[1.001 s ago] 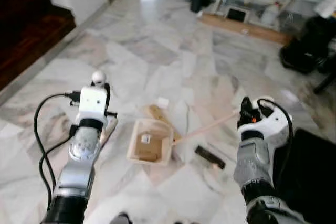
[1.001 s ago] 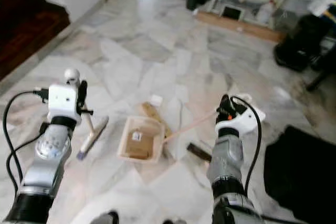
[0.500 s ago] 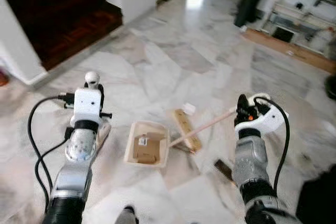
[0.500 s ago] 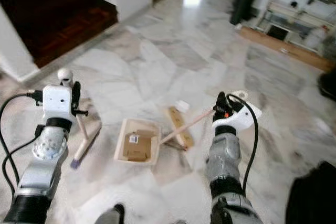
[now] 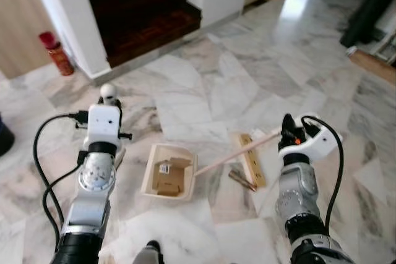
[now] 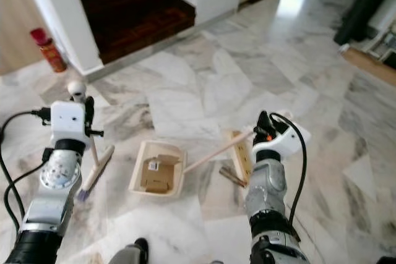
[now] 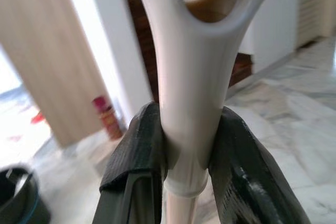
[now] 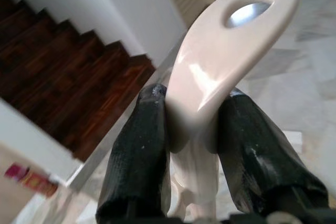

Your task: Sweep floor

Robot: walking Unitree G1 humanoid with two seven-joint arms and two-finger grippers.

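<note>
- Two arms are reaching forward over the marble floor [image 5: 204,85].
- Left gripper [image 7: 181,145] is clamping the upright brush handle [image 7: 189,77].
- Right gripper [image 8: 191,145] is gripping the dustpan handle [image 8: 220,61]; the dustpan [image 5: 168,171] is resting between them.

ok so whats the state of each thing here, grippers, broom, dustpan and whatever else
left gripper: shut on the broom handle, held up off the floor
right gripper: shut on the dustpan handle
broom: near upright, bristle head down at the floor
dustpan: resting on the marble floor, mouth up
cardboard scraps: lying inside the dustpan
wooden strip: lying flat on the floor beside the dustpan
red canister: standing upright by the wall
</note>
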